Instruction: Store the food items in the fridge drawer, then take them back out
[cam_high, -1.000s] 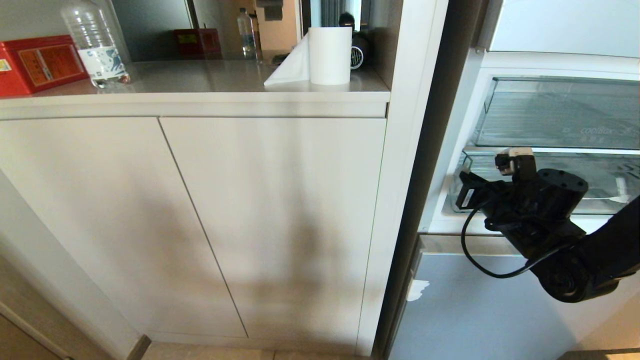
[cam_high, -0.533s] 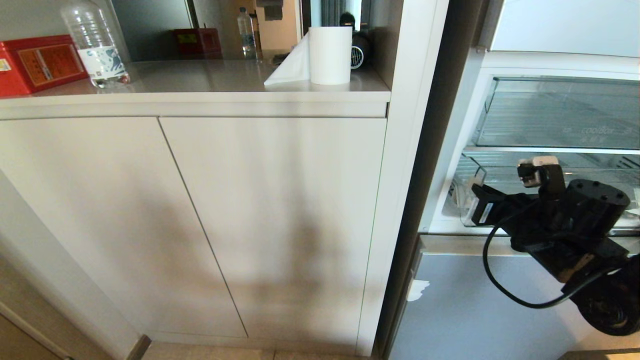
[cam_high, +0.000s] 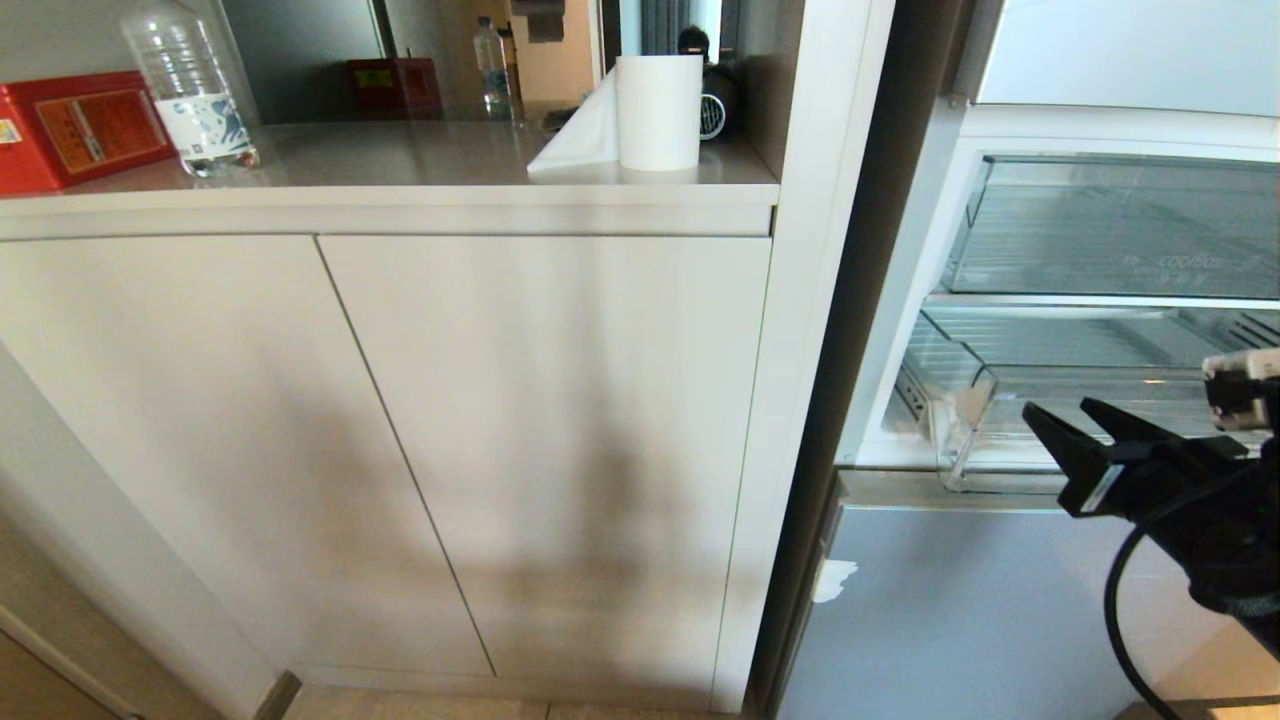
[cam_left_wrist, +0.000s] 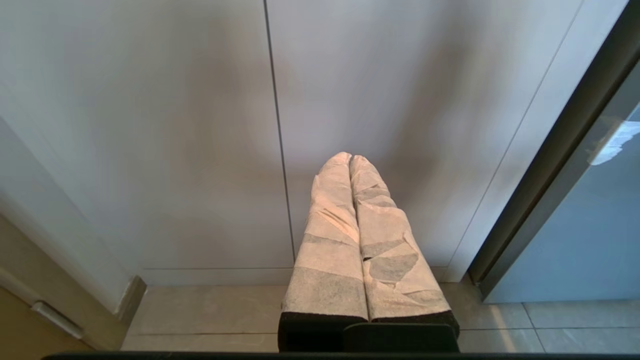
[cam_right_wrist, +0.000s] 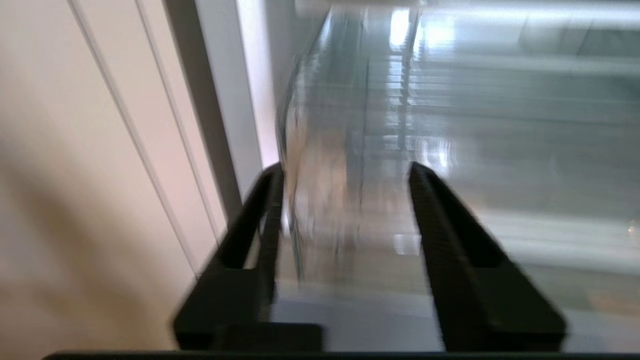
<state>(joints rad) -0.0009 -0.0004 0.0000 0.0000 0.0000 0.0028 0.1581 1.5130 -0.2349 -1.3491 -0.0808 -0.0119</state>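
The wide, shallow drawer of clear plastic (cam_high: 965, 440) now juts out past the fridge's white frame; a second ago it sat flush inside. The black right gripper (cam_high: 1065, 425) has let go of the thick front lip and drawn back just in front of it, jaws parted with nothing between them. I judge the drawer ready to take food, though no fruit shows anywhere. Its walls are glossy, with a ribbed floor and a white patch on the near corner. The left gripper (cam_left_wrist: 350, 159), fingers wrapped in pale tape and pressed together, hangs idle by the matte cream cabinet doors (cam_high: 400, 430).
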